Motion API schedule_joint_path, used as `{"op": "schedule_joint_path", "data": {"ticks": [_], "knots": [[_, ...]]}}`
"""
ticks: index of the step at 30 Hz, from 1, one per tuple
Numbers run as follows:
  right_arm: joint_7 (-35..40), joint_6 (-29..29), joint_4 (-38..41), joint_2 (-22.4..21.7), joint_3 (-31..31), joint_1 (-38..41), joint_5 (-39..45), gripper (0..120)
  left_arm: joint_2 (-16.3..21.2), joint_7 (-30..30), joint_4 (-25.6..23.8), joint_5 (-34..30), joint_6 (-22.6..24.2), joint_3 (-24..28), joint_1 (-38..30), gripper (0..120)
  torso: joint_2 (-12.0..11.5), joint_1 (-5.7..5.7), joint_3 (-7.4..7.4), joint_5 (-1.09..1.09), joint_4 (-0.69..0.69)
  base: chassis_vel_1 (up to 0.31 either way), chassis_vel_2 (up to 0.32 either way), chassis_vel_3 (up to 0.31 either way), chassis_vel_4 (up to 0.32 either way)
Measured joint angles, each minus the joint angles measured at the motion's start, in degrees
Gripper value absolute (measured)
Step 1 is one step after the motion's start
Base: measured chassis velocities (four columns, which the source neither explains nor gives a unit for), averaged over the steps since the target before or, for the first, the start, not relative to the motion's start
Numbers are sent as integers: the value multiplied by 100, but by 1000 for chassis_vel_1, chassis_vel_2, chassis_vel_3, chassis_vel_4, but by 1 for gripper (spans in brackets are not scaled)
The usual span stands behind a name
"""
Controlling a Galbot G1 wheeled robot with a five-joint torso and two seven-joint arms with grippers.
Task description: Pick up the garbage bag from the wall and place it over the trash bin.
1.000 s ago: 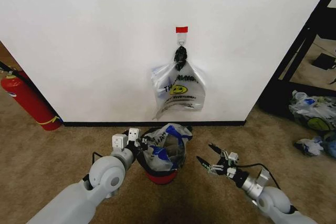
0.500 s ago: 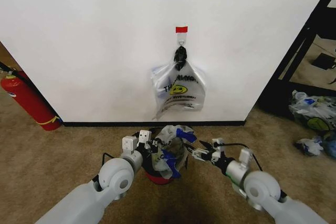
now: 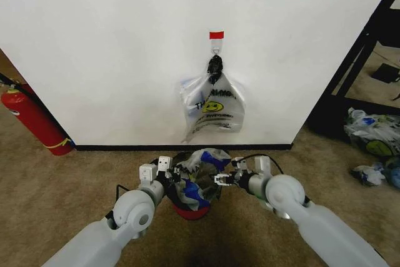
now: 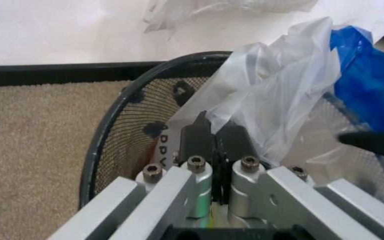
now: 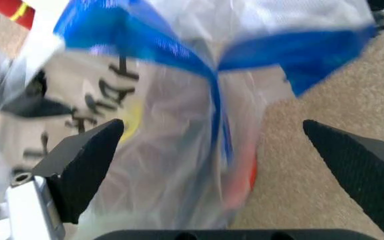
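Garbage bag (image 3: 201, 173) covers most of trash bin (image 3: 192, 209), rim partly visible on the wall side. Beside the bin, right gripper (image 3: 220, 178) too small to judge; its wrist view blurred, bag lettering (image 5: 105, 100) unreadable.

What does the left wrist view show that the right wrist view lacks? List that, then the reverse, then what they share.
Left wrist view: the left gripper shut on a fold of the garbage bag, the trash bin with its black mesh rim, and the wall's black skirting strip.
Right wrist view: the right gripper open, its fingers spread on either side of the bag.
Both: the see-through bag with blue patches and black lettering, and the carpet.
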Motion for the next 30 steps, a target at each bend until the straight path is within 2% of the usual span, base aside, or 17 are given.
{"op": "schedule_joint_path", "data": {"ticks": [14,19,20,26,28,30], "knots": [[-1,-216,-404,410,-114,233,6,97,-26,10,1,70,0,79,12,0,0,0,0,0,0,0,0,0,0],[92,-214,-408,383,-147,196,-2,74,-27,14,8,90,-1,99,14,0,0,0,0,0,0,0,0,0,0],[92,-214,-408,383,-147,196,-2,74,-27,14,8,90,-1,99,14,0,0,0,0,0,0,0,0,0,0],[91,-207,-443,396,-172,82,-14,50,-31,31,10,124,-14,115,44,0,0,-1,0,1,0,0,0,0,0],[91,-204,-443,400,-173,68,-17,47,-33,36,10,129,-18,117,46,0,0,-1,-1,1,0,0,0,0,0],[102,-194,-423,409,-166,26,-21,38,-39,43,3,139,-28,127,56,0,0,-1,-1,0,-1,0,0,0,0]]}}
